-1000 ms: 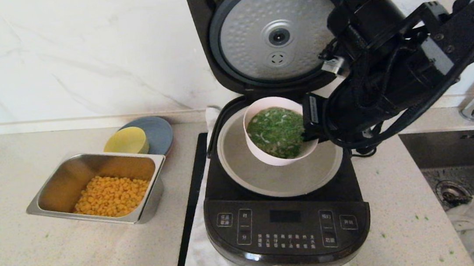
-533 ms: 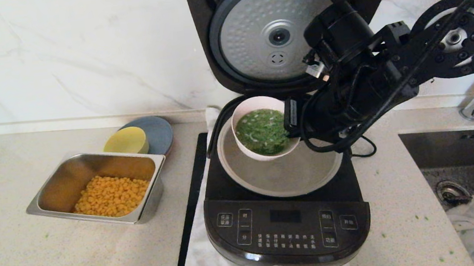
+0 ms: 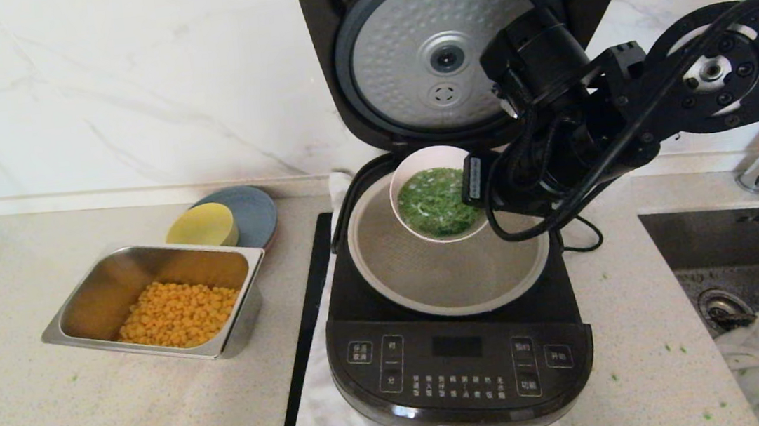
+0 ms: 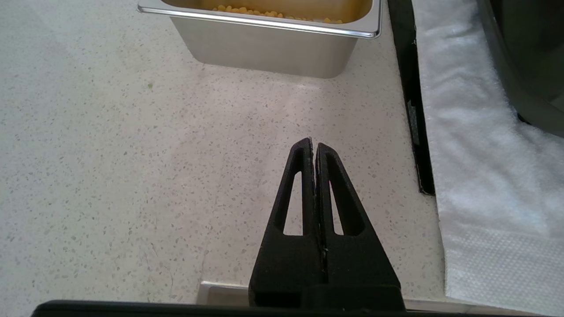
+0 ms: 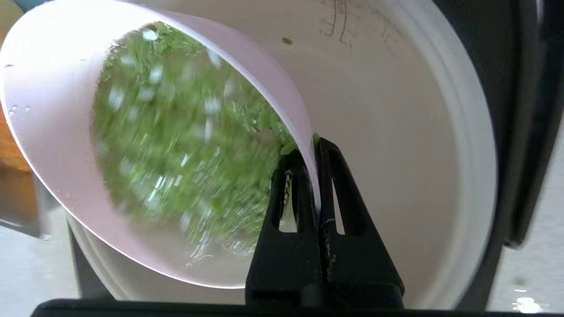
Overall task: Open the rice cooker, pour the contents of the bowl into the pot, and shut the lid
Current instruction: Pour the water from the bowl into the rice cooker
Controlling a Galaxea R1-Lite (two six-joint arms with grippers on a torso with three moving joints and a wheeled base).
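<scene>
The big, shiny black rice cooker sits on a fluffy white towel, and its lid stands straight up, showing a round silver plate covered in tiny bumps. Inside the cooker is the round, smooth grey pot. The right gripper pinches the thin rim of the small, pale pink bowl between its black fingers and holds it over the back of the pot, tipped a little. The chopped green bits fill the bowl. The left gripper hangs low over the speckled stone counter, its pointy fingers pressed together on nothing. Near it sits a boxy steel tray with yellow corn. Behind the tray, a yellow bowl rests on a blue plate.
</scene>
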